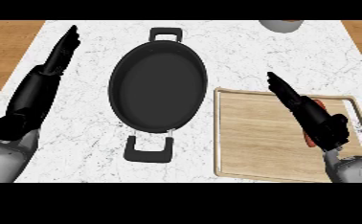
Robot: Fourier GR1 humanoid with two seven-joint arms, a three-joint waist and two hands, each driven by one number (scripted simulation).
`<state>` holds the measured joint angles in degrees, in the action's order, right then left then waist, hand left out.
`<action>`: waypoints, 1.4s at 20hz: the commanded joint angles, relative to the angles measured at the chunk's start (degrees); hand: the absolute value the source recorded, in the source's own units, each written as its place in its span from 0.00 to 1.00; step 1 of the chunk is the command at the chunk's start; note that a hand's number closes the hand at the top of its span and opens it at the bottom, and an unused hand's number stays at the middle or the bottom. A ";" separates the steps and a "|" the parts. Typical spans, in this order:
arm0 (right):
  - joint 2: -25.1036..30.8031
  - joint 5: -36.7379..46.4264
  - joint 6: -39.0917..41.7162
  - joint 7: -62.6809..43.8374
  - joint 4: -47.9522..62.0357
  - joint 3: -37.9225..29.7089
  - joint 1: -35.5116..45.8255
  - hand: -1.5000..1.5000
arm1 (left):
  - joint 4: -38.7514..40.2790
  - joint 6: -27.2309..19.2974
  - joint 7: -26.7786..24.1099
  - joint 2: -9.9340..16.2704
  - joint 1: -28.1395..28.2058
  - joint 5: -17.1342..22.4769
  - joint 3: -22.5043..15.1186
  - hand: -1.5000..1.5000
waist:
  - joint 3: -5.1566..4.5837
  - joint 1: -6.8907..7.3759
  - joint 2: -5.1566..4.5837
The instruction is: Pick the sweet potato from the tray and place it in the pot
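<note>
I'm looking steeply down at a white marble counter w/ wood showing at both far sides. Left hand is resting at the view's left edge, fingers straight and pointing up the frame, holding nothing, well apart from everything else. Black oval pot is sitting center-left on the counter, long axis running top to bottom, a loop handle at each end; I'm seeing nothing inside, just dark bottom. Wooden tray is lying to the right of the pot, its left rim just beside the pot's right wall, not touching as far as I can tell.

Right hand is hovering over the tray's right part, fingers stretched out straight toward upper left, relaxed, not wrapped around anything. Sweet potato is mostly hidden under that hand; I'm only catching orange-red bits peeking out by the wrist and near the top side of the hand, so it's on the tray's right side, still on the board. Can't tell if the palm is touching it or just above it.

A pale round object is cut off at the top edge, upper right, can't tell what it is.
</note>
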<state>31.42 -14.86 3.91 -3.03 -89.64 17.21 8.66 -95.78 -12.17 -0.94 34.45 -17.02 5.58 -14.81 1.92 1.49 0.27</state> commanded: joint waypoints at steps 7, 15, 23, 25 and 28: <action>8.86 7.49 -19.79 -3.49 9.30 -16.58 -4.64 1.00 | 11.96 -5.51 11.16 0.00 12.65 2.05 4.93 0.50 | -3.59 -2.39 -2.38; -7.90 13.54 -55.05 -5.39 1.12 -21.54 -6.26 0.00 | 14.05 -7.59 21.45 -1.57 11.56 2.94 5.63 0.50 | -2.06 -2.55 -0.06; 9.06 22.99 -44.57 -37.95 -11.53 -12.99 -14.60 0.00 | 16.20 -6.04 21.06 -1.29 11.11 3.24 7.60 0.50 | -2.32 -2.94 -0.03; 15.01 21.64 -39.16 -45.25 -15.11 -14.83 -14.48 0.00 | 14.54 -5.16 20.00 -0.43 12.92 2.77 7.30 0.50 | -2.28 -2.46 0.13; 19.95 15.72 -30.19 -52.62 -18.71 -16.00 -13.94 0.00 | 14.12 -5.23 19.81 -1.59 14.31 2.95 6.99 0.50 | -2.17 -2.05 0.05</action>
<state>44.74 4.08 -34.53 -44.89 -103.29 1.75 -4.76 -81.11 -17.94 18.96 33.20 -3.75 8.27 -7.90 -0.30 -0.81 0.29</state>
